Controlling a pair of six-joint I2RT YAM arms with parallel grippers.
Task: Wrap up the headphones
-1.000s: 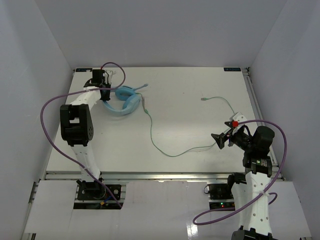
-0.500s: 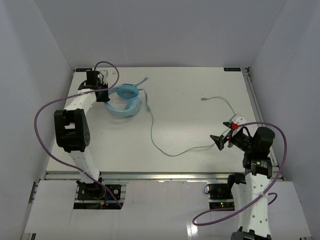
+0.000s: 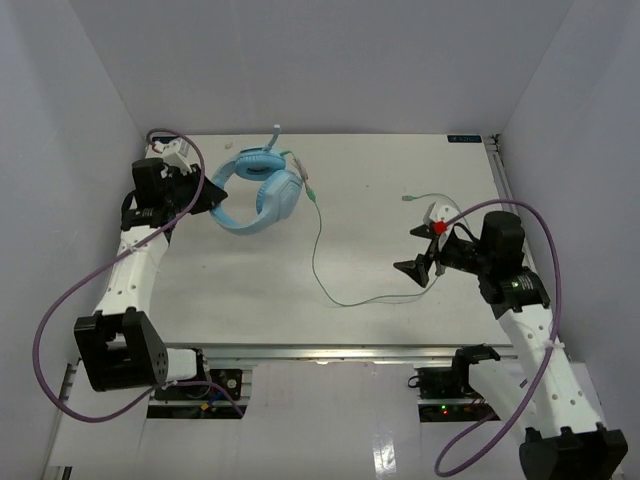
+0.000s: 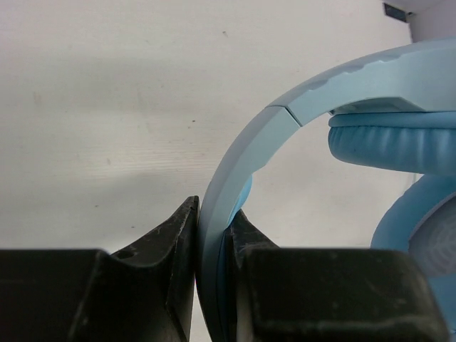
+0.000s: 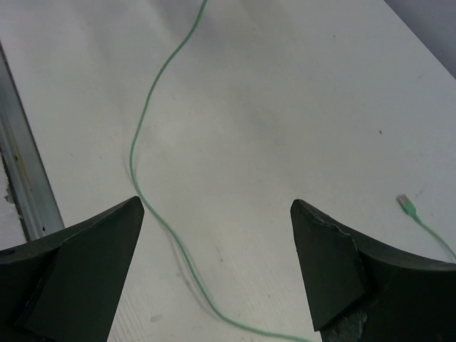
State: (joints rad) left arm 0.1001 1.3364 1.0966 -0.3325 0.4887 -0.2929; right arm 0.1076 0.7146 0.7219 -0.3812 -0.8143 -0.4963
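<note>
The light blue headphones are at the back left of the table, tilted up with the ear cups facing the camera. My left gripper is shut on their headband, which passes between the jaws; one padded ear cup shows to the right. The thin pale green cable runs from the headphones down to the front middle, then right and back to its plug. My right gripper is open and empty above the cable; the plug lies behind it.
The white table is enclosed by grey walls at the back and both sides. A metal rail runs along the front edge. Thick purple robot cables loop beside each arm.
My left arm has swung outward and turned the headphones up by the headband, shifting them slightly back and right. My right gripper has moved left and farther onto the table, over the cable.
</note>
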